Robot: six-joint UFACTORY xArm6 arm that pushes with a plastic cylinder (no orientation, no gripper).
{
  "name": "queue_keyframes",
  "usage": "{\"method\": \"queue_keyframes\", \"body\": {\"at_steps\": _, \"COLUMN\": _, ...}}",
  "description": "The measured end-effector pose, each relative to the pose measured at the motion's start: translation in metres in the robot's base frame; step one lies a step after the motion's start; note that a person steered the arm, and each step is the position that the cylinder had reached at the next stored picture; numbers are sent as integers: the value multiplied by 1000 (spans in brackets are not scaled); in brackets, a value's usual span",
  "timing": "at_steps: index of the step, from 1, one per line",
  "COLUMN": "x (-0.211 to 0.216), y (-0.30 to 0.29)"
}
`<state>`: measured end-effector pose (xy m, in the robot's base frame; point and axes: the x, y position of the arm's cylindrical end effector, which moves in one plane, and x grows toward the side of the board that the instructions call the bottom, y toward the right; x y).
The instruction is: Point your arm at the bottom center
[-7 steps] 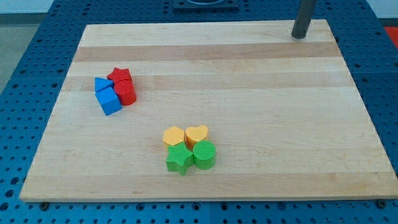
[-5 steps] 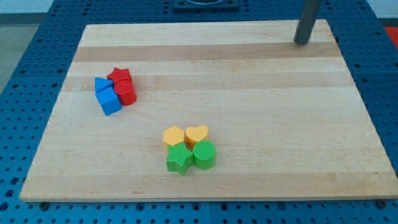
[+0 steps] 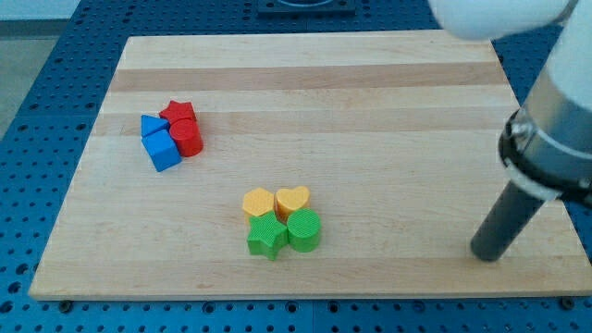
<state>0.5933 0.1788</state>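
Observation:
My tip (image 3: pixel 488 256) rests on the wooden board (image 3: pixel 370 129) near its bottom right corner, far to the right of every block. At the bottom centre sit a yellow pentagon-like block (image 3: pixel 258 203), a yellow heart (image 3: pixel 293 199), a green star (image 3: pixel 267 238) and a green cylinder (image 3: pixel 304 229), all touching. At the left sit a red star (image 3: pixel 177 112), a red cylinder (image 3: pixel 187 136), a blue triangle-like block (image 3: pixel 151 124) and a blue cube (image 3: pixel 163 149), also bunched together.
The white arm body (image 3: pixel 555 111) fills the view's right edge above the rod. The board lies on a blue perforated table (image 3: pixel 37 139).
My tip has moved from the board's top right corner down to its bottom right area, and the arm body has come into view. The blocks have not moved.

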Motion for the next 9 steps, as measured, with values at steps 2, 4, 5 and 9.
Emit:
{"method": "queue_keyframes", "body": {"at_steps": 2, "x": 22, "y": -53}}
{"method": "queue_keyframes", "body": {"at_steps": 4, "x": 19, "y": -71}}
{"method": "queue_keyframes", "body": {"at_steps": 5, "x": 7, "y": -71}}
{"method": "queue_keyframes", "body": {"at_steps": 9, "x": -11, "y": -99}}
